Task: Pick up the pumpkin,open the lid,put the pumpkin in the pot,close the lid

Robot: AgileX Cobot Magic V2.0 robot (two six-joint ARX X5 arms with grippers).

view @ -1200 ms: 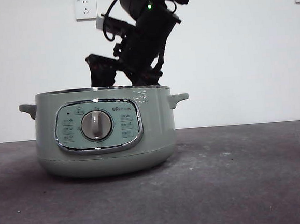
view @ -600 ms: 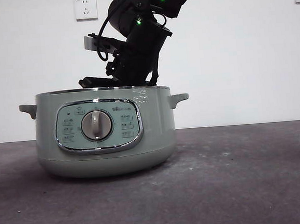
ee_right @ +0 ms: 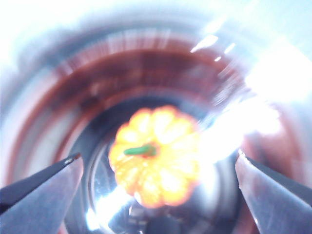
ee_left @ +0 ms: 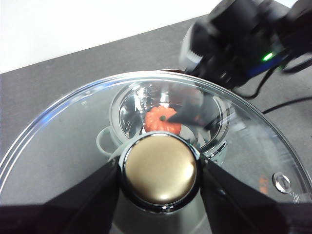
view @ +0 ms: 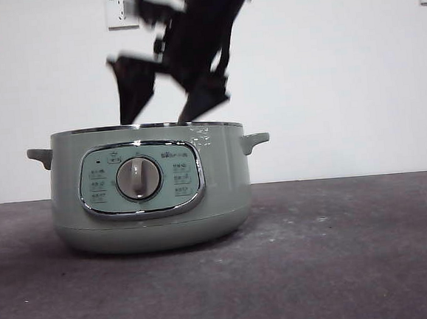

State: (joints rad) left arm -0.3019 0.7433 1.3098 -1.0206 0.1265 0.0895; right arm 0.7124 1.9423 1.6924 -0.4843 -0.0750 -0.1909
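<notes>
Inside pot (view: 150, 194): pumpkin (ee_right: 156, 156) rests on bottom, released. Right gripper (view: 162, 89) above rim, jaws spread wide, empty; half a second ago it sat low at rim, now raised clear. Left gripper (ee_left: 158, 170) clamps knob of lid (ee_left: 73, 131), holding it aloft off to the side of pot. Placement step judged complete. Next move: right arm clears opening, left arm lowers lid centred onto rim.
</notes>
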